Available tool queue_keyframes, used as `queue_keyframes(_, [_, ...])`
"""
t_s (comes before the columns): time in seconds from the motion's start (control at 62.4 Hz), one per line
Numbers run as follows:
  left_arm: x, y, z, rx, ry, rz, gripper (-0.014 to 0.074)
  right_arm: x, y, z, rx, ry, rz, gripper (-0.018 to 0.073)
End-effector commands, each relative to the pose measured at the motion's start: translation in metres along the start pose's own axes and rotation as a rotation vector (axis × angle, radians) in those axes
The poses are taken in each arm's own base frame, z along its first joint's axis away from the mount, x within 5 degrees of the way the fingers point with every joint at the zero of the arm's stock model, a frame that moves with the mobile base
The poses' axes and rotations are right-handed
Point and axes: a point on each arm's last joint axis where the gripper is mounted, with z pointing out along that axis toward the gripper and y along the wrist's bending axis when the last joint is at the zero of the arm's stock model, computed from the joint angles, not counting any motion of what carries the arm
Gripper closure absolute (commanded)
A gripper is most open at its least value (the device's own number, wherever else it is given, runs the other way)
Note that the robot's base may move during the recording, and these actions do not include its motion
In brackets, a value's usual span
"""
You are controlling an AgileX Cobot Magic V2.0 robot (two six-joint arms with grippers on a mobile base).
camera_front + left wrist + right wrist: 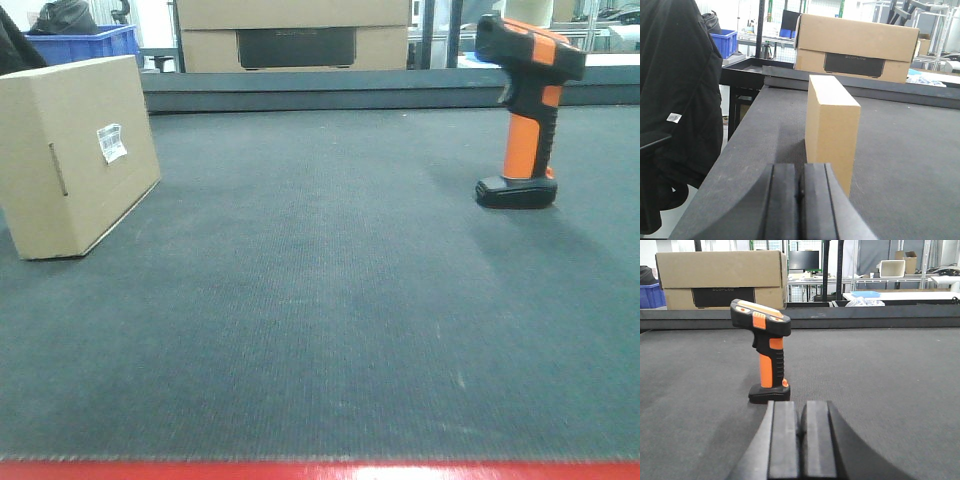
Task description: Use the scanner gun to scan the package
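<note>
Dark worktop (320,330) carries the scanner gun (768,357) upright, just ahead-left of the clenched right fingers (784,440); clenched left fingers (785,205) face the package (832,127).

A dark grey felt table (320,330) with a red front edge (320,470) ends at a raised black rail (300,90), behind which stand a wide cardboard box (295,35), a blue crate (90,45), a monitor (803,260), a white bench (900,295) and, at left, a black jacket (680,100) over a chair (652,142).
</note>
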Motion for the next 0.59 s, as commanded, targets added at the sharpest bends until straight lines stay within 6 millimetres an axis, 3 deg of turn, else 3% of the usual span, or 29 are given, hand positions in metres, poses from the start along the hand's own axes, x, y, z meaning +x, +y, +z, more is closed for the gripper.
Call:
queue_keyframes(0.0, [-0.0023,-0.0002,-0.0004,0.001,-0.020,-0.008,0.0708,-0.0018,-0.0002,-0.0002,0.005,-0.021,-0.003,0.0728])
queue_keyframes(0.577, [-0.0023,-0.0002,-0.0004,0.001,-0.020,-0.008,0.0708,-0.0018,-0.0002,-0.0002,0.005,-0.021,-0.003,0.0728])
